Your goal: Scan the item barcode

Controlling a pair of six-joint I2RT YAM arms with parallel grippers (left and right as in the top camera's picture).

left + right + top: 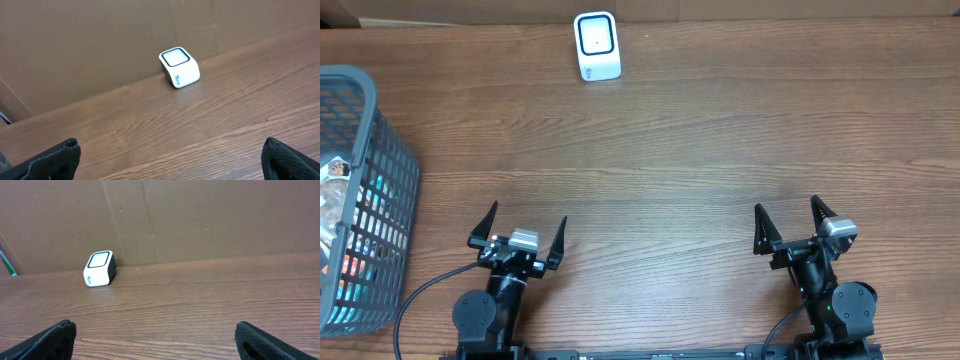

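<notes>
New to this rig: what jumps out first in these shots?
A small white scanner stands alone at the far edge of the wooden table. A grey mesh basket of colourful packets sits at the left edge. At the near edge, the left gripper and right gripper stand open and empty.

Left gripper and right gripper are held wide apart and empty.
The left arm and right arm are seen folded low at the near side in the overhead view, each angled slightly inward with its gripper pointed forward. The jaws of both are spread fully. In each wrist view only the dark fingertips are shown, set in the lower corners, well apart.
</notes>
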